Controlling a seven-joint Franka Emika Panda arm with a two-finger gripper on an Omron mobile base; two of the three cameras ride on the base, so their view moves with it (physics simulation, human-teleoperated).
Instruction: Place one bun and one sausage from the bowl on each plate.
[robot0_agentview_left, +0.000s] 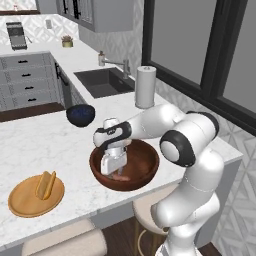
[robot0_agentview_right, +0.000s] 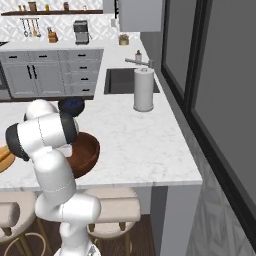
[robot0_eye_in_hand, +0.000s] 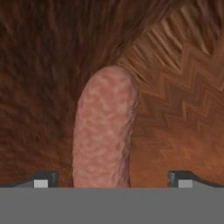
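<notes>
Sausage (robot0_eye_in_hand: 105, 131) lay in the bowl (robot0_agentview_left: 145, 155), between your spread, empty gripper (robot0_eye_in_hand: 112, 179) jaws | likely light, soft, slick, apt to roll | you'd best pinch mid-length, across its width.

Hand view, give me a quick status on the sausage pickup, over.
Gripper open, down inside the dark reddish-brown wooden bowl. Short salmon-pink sausage lies between the fingertips, not gripped. Golden-tan bun on the orange-tan wooden plate. Nothing blocking.
</notes>
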